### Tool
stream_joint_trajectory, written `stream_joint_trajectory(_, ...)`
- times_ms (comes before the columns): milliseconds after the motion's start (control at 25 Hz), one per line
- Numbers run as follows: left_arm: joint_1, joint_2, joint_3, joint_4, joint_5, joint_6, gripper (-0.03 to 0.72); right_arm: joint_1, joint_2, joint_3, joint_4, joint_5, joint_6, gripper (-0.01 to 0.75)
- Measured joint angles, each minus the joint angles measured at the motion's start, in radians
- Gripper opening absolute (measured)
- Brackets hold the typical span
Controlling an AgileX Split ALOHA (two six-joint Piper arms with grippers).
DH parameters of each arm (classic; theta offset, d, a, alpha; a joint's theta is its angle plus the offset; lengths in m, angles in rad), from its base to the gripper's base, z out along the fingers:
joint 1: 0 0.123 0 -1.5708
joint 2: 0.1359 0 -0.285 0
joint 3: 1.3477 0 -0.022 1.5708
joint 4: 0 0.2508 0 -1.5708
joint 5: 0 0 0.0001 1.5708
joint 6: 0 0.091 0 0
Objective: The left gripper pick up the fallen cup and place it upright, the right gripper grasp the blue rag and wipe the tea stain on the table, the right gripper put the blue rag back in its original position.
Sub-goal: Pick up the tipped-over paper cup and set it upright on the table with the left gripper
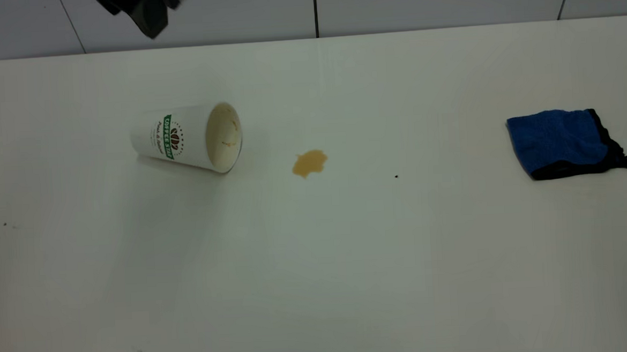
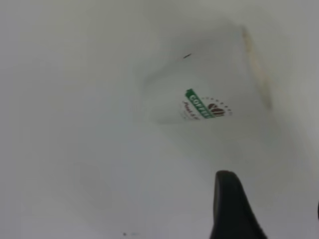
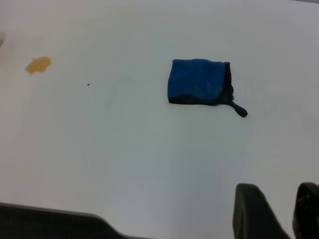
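Observation:
The fallen cup (image 1: 185, 138) is white paper with a green logo and lies on its side, left of centre on the white table (image 1: 318, 261), its mouth towards the tea stain (image 1: 309, 163). That stain is a small amber patch near the table's middle. My left gripper (image 1: 143, 8) hangs above and behind the cup. In the left wrist view it (image 2: 271, 209) is open and empty, with the cup (image 2: 209, 94) ahead of it. The blue rag (image 1: 558, 141) with black trim lies folded at the far right. My right gripper (image 3: 281, 211) hovers short of the rag (image 3: 199, 82), slightly open and empty.
A tiny dark speck (image 1: 396, 176) sits between the stain and the rag. A tiled wall (image 1: 444, 0) runs behind the table's far edge. The right wrist view shows the stain (image 3: 38, 64) far off and the table's dark edge (image 3: 50, 224).

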Motion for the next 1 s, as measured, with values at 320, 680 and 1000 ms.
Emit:
stream_joint_trajectory(320, -0.150, 0.310, -0.158, 0.358, 0.111, -0.408, 0.450, 0.000, 0.000, 0.000, 0.000, 0.000, 0.001, 0.238)
stream_joint_trajectory(680, -0.158, 0.471, -0.254, 0.436, 0.124, -0.507, 0.513, 0.000, 0.000, 0.000, 0.000, 0.000, 0.001, 0.238)
stream_joint_trajectory(1000, -0.155, 0.561, -0.310, 0.519, 0.120, -0.529, 0.551, 0.000, 0.000, 0.000, 0.000, 0.000, 0.001, 0.238)
